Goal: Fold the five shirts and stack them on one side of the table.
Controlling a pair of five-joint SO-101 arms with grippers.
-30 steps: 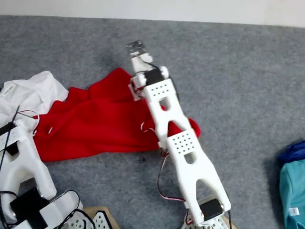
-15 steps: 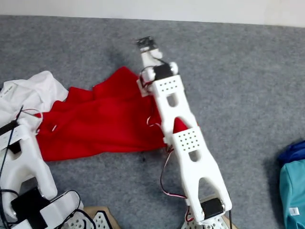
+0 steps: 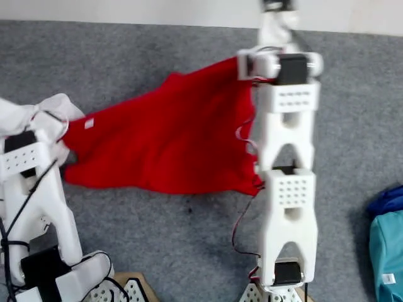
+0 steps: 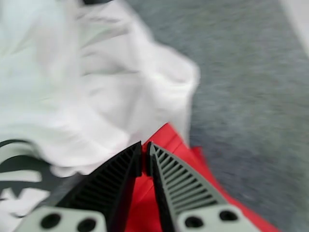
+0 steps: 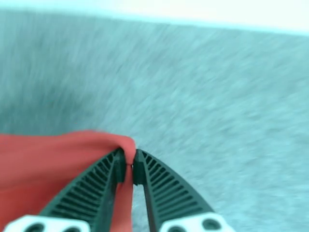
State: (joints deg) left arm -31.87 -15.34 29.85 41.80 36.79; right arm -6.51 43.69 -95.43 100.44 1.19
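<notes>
A red shirt (image 3: 170, 138) is stretched across the grey table (image 3: 157, 44) between my two arms. My right gripper (image 5: 128, 159) is shut on a bunched red edge (image 5: 58, 159) of it, and the right arm (image 3: 286, 100) is extended toward the table's far edge. My left gripper (image 4: 144, 147) is shut on the other end of the red shirt (image 4: 169, 145), beside a crumpled white shirt (image 4: 96, 96). In the high view the left arm (image 3: 28, 163) stands at the left, where the white shirt (image 3: 38, 113) lies.
A blue shirt (image 3: 387, 201) and a teal shirt (image 3: 387, 251) lie at the right edge. A pale wall (image 3: 126, 9) runs along the far side of the table. Bare grey surface (image 3: 157, 245) lies in front of the red shirt.
The right arm swung right and reached far out, dragging the red shirt's corner with it. The left arm moved up with its end. The shirt went from bunched to spread.
</notes>
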